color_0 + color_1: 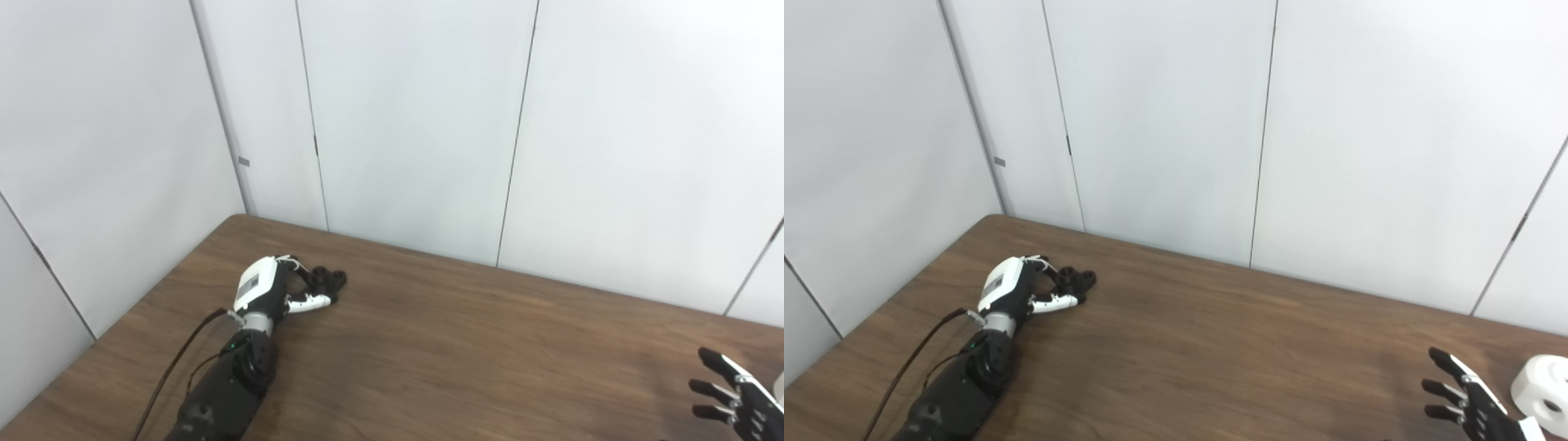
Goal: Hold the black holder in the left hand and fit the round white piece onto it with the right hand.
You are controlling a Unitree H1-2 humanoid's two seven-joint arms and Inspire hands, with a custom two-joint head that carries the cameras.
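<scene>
Nearest to my cameras, at the bottom right corner, I have the right hand (pixel 1473 401) raised just above the wooden table (pixel 1213 343) with its dark fingers (pixel 1442 360) spread wide and nothing in its hold. Just beside it, toward the right edge, the round white piece (pixel 1543 384) rests on the table; I see a hole in its side face, and the hand does not touch it. Only a sliver of this piece shows at the frame edge in the left eye view. Well apart from that, on the far left side of the table near the corner, my left hand (pixel 269 288) lies low on the surface at the end of its black forearm (pixel 226 386). Its fingers and thumb (pixel 309 301) are curled around the black holder (pixel 327 279), which sits on the table at the fingertips with round openings showing on its top. I cannot tell whether the holder is lifted clear of the surface or just resting on it. White wall panels (pixel 416 122) stand behind the table.
</scene>
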